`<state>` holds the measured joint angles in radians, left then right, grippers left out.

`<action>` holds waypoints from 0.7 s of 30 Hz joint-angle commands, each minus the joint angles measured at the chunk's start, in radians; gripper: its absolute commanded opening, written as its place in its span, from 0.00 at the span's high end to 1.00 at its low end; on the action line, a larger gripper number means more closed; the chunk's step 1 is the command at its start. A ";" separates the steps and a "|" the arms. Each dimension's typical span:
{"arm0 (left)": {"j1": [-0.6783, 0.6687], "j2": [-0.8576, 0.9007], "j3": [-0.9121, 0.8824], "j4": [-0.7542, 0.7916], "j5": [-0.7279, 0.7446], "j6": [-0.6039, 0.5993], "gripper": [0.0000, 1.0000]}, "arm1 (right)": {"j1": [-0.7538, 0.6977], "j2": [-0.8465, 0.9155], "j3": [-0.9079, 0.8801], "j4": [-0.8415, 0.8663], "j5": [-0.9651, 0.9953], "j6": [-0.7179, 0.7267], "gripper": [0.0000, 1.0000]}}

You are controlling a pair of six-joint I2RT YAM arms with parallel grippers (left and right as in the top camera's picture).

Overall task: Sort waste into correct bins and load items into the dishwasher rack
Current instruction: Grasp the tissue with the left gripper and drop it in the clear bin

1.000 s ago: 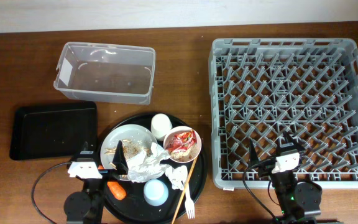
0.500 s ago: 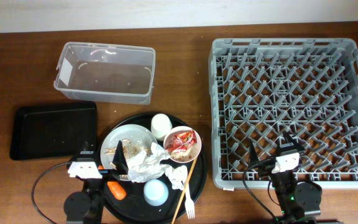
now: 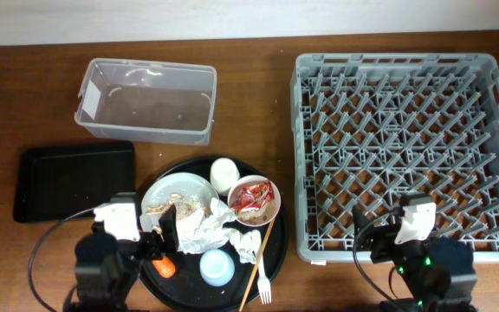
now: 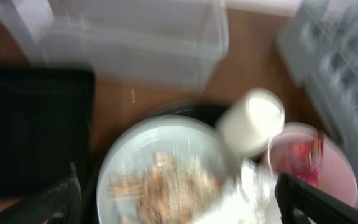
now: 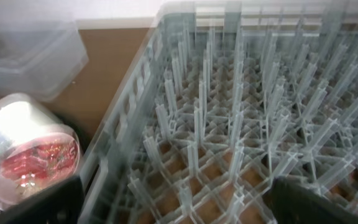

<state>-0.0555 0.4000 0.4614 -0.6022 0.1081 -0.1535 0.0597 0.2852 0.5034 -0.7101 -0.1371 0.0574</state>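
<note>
On the round black tray [image 3: 199, 290] lie a white plate [image 3: 170, 192] with beige food scraps [image 3: 183, 208], crumpled napkins [image 3: 203, 229], a white cup [image 3: 224, 173], a pinkish bowl [image 3: 269, 209] holding a red wrapper [image 3: 251, 198], a light blue cup [image 3: 217, 267], a carrot [image 3: 165, 266] and a white fork [image 3: 263, 282]. My left gripper [image 3: 145, 227] is open and empty over the plate's near edge [image 4: 160, 149]. My right gripper [image 3: 386, 230] is open and empty over the grey rack's [image 3: 405, 130] front edge. The clear tub [image 3: 145, 100] and black rectangular tray [image 3: 74, 180] hold nothing.
A wooden stick [image 3: 259, 257] lies beside the fork. The left wrist view is blurred and shows the white cup [image 4: 253, 118], bowl [image 4: 340, 180] and tub [image 4: 135, 43]. The right wrist view shows rack pegs [image 5: 241, 112], the bowl [image 5: 36, 162] and cup [image 5: 20, 115].
Both arms have shifted slightly toward the near edge of the table. Nothing on the table has moved.
</note>
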 commanded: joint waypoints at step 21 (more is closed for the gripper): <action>-0.002 0.999 0.327 -0.377 0.246 -0.138 0.99 | 0.005 0.593 0.325 -0.349 0.094 0.217 0.02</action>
<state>-0.0547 1.3914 0.7944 -0.9974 0.3054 -0.2844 0.0597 0.8803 0.8070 -1.0599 -0.0601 0.2630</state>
